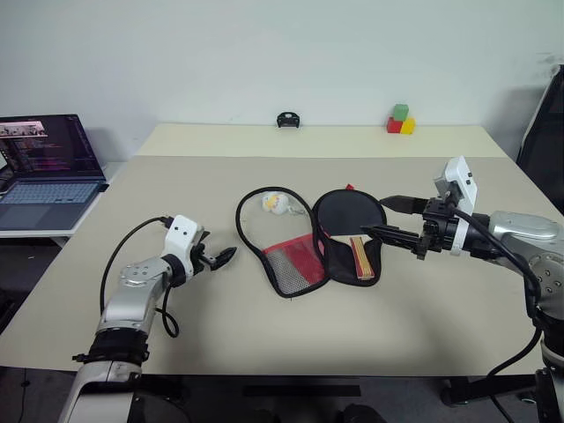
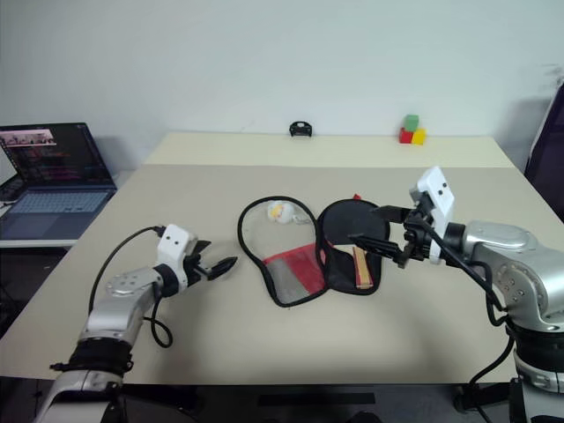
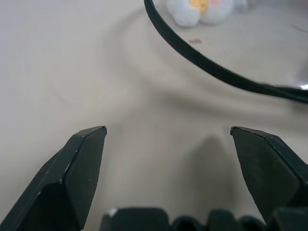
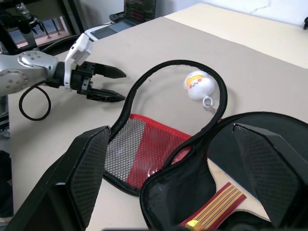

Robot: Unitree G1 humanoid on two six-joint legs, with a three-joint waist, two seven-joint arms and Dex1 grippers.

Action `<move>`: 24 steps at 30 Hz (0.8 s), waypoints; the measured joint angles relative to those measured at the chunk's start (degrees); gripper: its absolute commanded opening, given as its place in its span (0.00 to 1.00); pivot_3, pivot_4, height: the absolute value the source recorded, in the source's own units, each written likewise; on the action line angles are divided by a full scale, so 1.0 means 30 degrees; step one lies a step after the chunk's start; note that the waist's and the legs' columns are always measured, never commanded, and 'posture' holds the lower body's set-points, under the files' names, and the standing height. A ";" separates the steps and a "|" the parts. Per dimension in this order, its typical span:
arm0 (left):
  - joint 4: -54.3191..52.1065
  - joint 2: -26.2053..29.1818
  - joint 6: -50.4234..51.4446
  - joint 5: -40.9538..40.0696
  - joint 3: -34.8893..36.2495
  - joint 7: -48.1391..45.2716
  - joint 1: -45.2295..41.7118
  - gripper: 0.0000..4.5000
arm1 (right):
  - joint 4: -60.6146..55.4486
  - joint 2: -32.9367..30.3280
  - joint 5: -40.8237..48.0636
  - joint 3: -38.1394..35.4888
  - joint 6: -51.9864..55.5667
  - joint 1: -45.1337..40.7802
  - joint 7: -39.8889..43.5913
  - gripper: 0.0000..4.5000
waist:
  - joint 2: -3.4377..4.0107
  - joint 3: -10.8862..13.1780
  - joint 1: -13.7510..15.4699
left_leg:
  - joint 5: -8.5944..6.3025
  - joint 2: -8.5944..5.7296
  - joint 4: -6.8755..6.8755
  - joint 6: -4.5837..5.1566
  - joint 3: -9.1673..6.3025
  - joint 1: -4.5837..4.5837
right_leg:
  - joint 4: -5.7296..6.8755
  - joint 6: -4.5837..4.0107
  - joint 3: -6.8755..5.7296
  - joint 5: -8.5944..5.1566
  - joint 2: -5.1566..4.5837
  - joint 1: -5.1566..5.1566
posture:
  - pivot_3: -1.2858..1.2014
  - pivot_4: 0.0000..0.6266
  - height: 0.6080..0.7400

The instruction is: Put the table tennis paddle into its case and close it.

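The table tennis paddle (image 1: 351,231) already lies inside the unzipped case (image 1: 310,242) near the table's (image 1: 220,344) middle, its flap thrown wide. Both grippers, left (image 1: 222,256) and right (image 1: 385,218), flank the case with fingers spread and empty, seemingly ready to fold the flap shut

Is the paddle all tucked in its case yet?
Nearly. The paddle already lies inside the case. Nothing is in hand: the left gripper and the right gripper are both open, one on each side. The case's flap is still spread open, so closing it is left.
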 measured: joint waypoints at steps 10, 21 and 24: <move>0.3702 -0.1625 -0.1892 0.1261 -0.0828 -0.0029 -0.2477 1.00 | 0.0002 -0.0003 0.0019 0.0012 -0.0064 0.0078 -0.0364 0.99 | -0.0009 -0.0004 0.0006 | 0.0001 -0.0007 0.0010 -0.0002 0.0001 -0.0003 | 0.0009 0.0001 0.0000 0.0001 0.0000 0.0001 | 0.52 0.24 1.00; 0.1245 -0.5081 -0.0806 0.0455 -0.1874 -0.1413 -0.3791 1.00 | 0.0285 0.0162 0.0689 -0.0952 -0.0062 -0.0082 -0.1700 0.99 | -0.0027 -0.0002 0.0534 | 0.0006 -0.0011 0.0171 -0.0011 -0.0095 -0.0228 | 0.0029 0.0003 -0.0094 0.0004 -0.0002 -0.0100 | 0.52 0.24 1.00; -0.0103 -0.6462 0.0218 -0.0464 -0.1903 -0.1760 -0.5771 1.00 | 0.0940 0.0487 0.0782 -0.1698 -0.0062 -0.0599 -0.2740 0.99 | -0.0028 -0.0001 0.0569 | 0.0026 -0.0031 0.0255 -0.0052 -0.0080 -0.0309 | 0.0034 0.0045 -0.0075 0.0031 -0.0007 -0.0138 | 0.52 0.24 1.00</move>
